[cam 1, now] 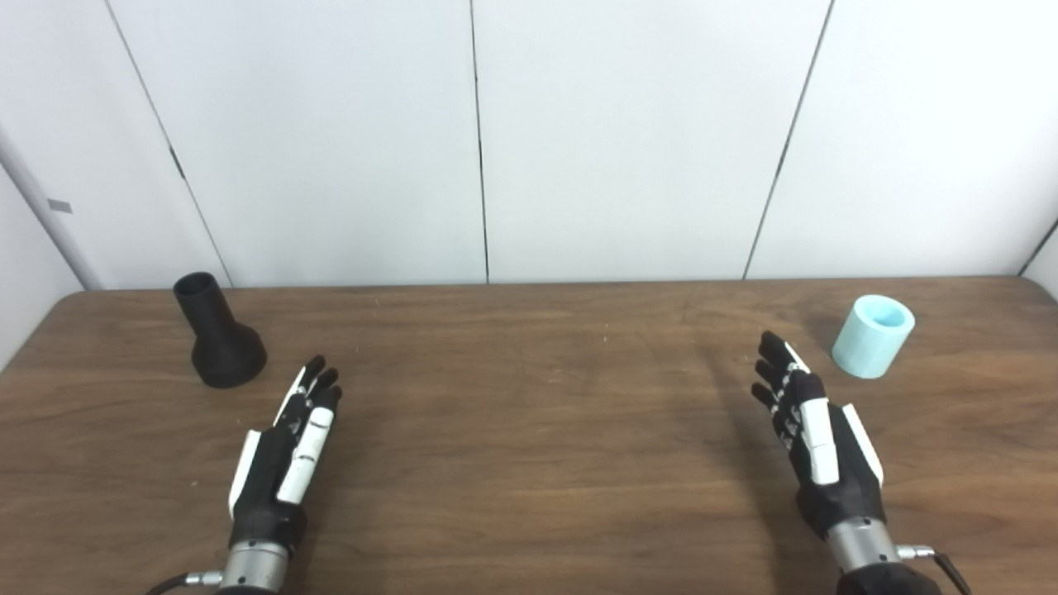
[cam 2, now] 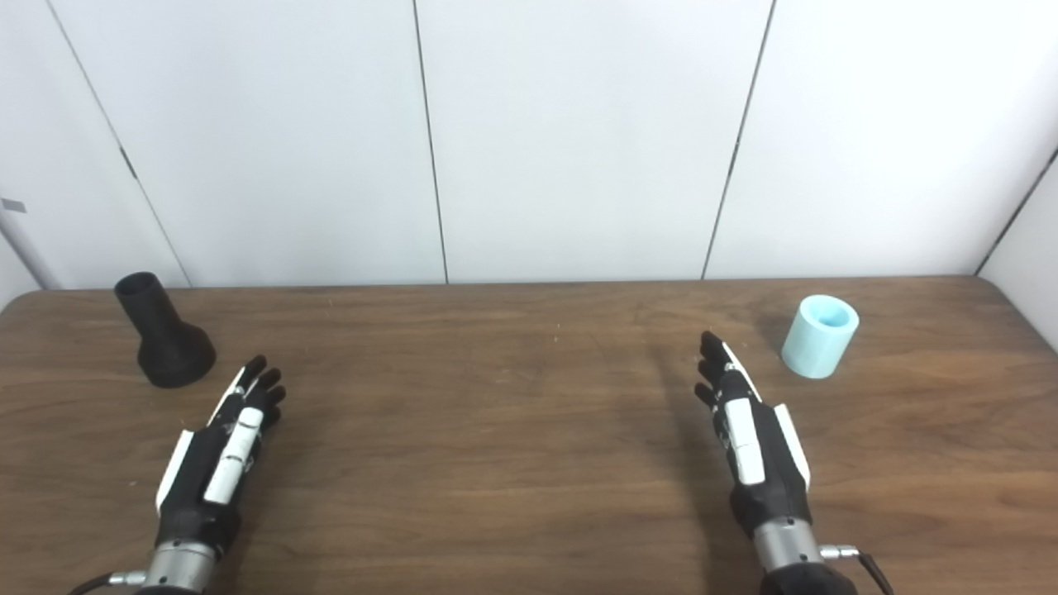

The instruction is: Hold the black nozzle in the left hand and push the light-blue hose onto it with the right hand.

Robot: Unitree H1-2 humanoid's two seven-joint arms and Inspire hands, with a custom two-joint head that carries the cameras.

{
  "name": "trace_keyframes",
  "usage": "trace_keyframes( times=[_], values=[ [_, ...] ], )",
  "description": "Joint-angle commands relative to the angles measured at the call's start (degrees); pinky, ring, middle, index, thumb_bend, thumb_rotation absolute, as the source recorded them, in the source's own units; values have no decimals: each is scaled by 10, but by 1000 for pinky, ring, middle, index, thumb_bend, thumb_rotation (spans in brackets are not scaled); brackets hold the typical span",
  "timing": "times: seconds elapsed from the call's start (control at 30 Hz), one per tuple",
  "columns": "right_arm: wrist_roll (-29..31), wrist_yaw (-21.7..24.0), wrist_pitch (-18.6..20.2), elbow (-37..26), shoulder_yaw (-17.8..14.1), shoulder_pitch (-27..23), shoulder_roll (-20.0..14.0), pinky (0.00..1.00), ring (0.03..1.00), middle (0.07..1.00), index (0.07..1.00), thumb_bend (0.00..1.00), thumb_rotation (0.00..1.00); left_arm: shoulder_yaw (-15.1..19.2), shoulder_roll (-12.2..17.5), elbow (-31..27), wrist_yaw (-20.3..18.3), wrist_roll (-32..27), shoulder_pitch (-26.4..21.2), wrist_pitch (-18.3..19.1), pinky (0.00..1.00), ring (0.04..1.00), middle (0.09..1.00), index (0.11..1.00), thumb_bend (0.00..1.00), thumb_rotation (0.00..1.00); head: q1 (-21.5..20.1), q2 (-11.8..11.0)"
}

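Fingers (cam 1: 310, 388) on both my hands are spread and holding nothing, so I'd take the stiff-looking black nozzle (cam 1: 216, 335), upright at the surface's (cam 1: 529, 463) far left, by its narrow neck, the light-blue hose (cam 1: 873, 335) standing far right.

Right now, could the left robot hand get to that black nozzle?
Probably yes. The black nozzle stands upright just ahead of the open left robot hand, with only bare table between them.
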Motion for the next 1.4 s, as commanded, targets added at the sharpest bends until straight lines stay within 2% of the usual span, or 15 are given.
trace_keyframes(
  times=[0.0, 0.43, 0.73, 0.77, 0.8, 0.97, 1.13, 1.37],
  values=[
    [5, 3, -10, -13, -6, -17, -11, 943, 970, 963, 939, 548, 1000, -3, 2, -19, 0, 6, -14, -4, 956, 934, 939, 914, 437, 799, 2, 0],
    [20, 11, -13, -6, -7, -17, -24, 968, 970, 965, 938, 552, 1000, -10, -3, -28, 1, 6, -13, 3, 946, 939, 944, 919, 485, 758, 25, -4],
    [40, 25, -7, -7, -23, -9, -40, 978, 972, 967, 944, 542, 1000, -26, -22, -41, 14, 33, -5, 7, 933, 930, 937, 916, 485, 746, 105, -22],
    [43, 27, -8, -6, -25, -8, -44, 975, 970, 966, 945, 540, 1000, -28, -26, -44, 17, 37, -4, 9, 925, 927, 934, 915, 485, 745, 124, -25],
    [46, 28, -8, -6, -27, -7, -46, 966, 967, 966, 944, 545, 1000, -30, -29, -46, 18, 40, -3, 10, 920, 926, 933, 915, 486, 745, 124, -25],
    [68, 44, -18, 12, -38, -2, -62, 925, 967, 963, 938, 590, 1000, -40, -47, -56, 25, 59, 1, 10, 911, 924, 931, 917, 478, 733, 174, -38],
    [84, 54, -22, 28, -47, -1, -72, 924, 967, 959, 934, 605, 1000, -45, -57, -57, 28, 63, 1, 6, 922, 933, 939, 926, 483, 733, 201, -44],
    [92, 62, -17, 37, -51, -1, -81, 923, 966, 963, 950, 621, 1000, -49, -65, -56, 32, 73, -2, 6, 924, 939, 945, 927, 472, 713, 214, -45]
  ],
)
